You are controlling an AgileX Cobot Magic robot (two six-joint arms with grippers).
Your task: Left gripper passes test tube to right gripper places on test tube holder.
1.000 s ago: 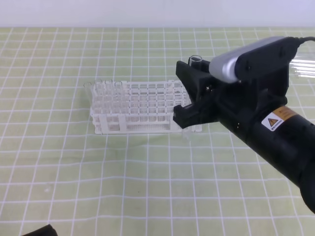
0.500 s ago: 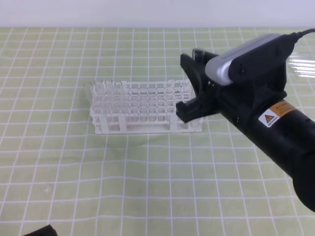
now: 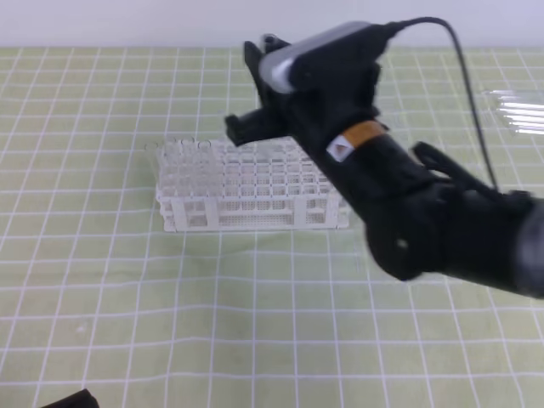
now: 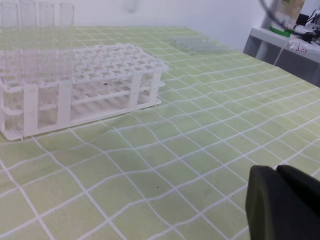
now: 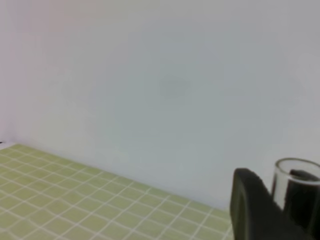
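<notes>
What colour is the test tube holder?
White: the test tube holder is a white plastic grid, clearest in the exterior high view.

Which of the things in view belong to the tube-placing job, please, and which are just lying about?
Job: right gripper holding the test tube; test tube holder; left gripper.
Lying about: spare tubes at the mat's right edge; tubes already racked.
</notes>
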